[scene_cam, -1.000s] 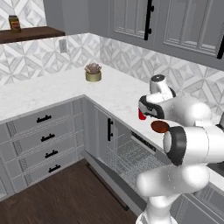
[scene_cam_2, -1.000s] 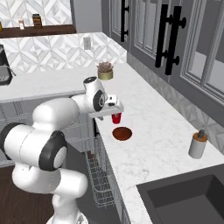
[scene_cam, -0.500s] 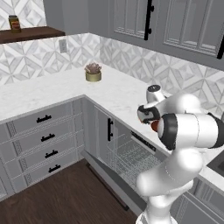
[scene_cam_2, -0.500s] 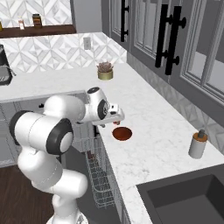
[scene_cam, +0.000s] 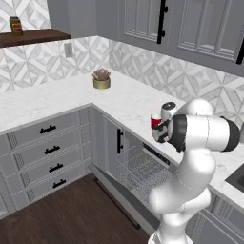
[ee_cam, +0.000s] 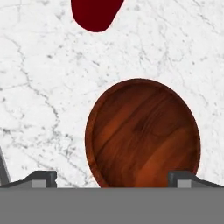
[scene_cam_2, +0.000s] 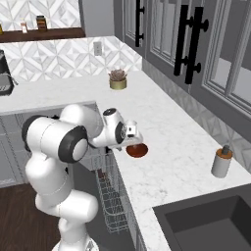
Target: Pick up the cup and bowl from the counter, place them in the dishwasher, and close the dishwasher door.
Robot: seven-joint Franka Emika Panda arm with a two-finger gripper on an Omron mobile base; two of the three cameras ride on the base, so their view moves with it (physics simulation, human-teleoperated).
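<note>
Hand view: wide-open end effector (ee_cam: 112, 177) over bowl (ee_cam: 142, 133) on marble counter (ee_cam: 39, 87).

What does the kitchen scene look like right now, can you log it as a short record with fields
cup: red cup standing on the counter, not held
bowl: wooden bowl on the counter, near the edge above the dishwasher, empty
tool: tool open, above the bowl, fingertips either side of its near rim, holding nothing
dishwasher door: door open, folded down
rack: wire rack inside looks empty
other items: plant pot, soap dispenser
</note>
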